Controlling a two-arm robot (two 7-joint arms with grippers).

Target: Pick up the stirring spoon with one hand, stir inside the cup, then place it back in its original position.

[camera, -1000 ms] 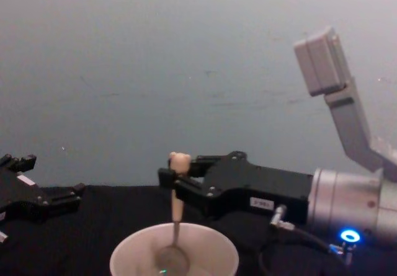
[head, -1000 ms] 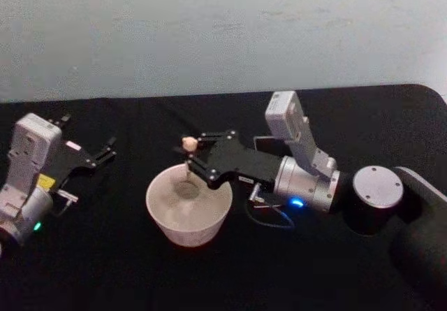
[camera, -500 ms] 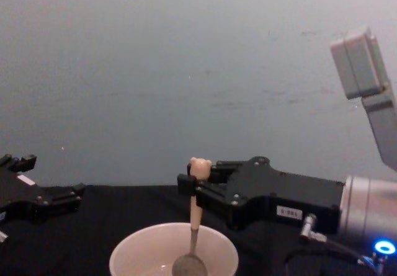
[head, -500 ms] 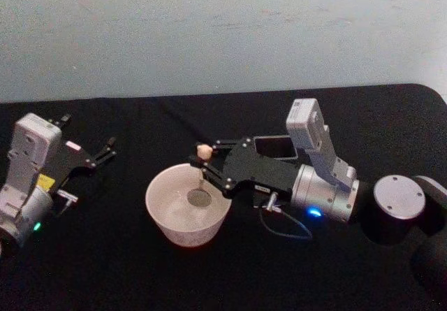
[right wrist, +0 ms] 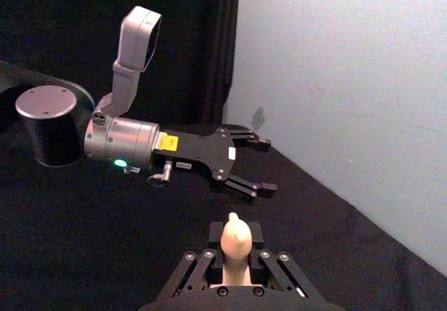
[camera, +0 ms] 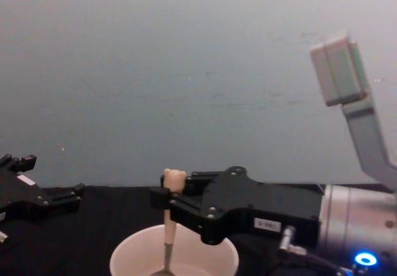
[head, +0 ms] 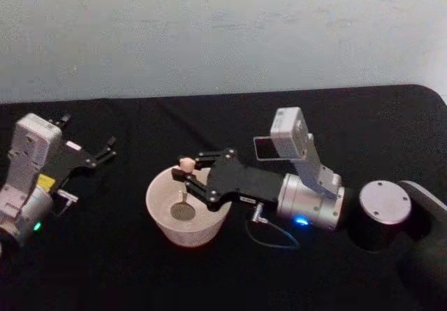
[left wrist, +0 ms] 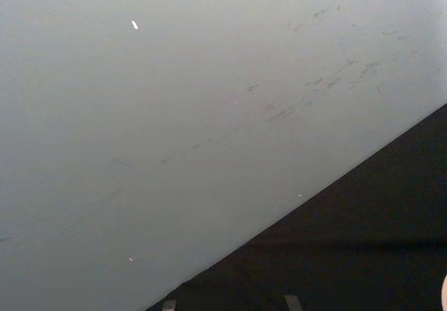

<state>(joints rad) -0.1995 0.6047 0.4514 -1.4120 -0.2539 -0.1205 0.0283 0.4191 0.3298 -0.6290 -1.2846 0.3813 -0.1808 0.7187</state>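
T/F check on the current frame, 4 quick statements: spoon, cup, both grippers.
1. The right gripper is shut on the stirring spoon. True.
2. The stirring spoon lies flat on the table. False: it stands roughly upright, with its bowl end down inside the cup.
3. The left gripper holds the cup. False: it is open and sits off to the cup's left, apart from it.
4. The cup stands upright on the black table. True.
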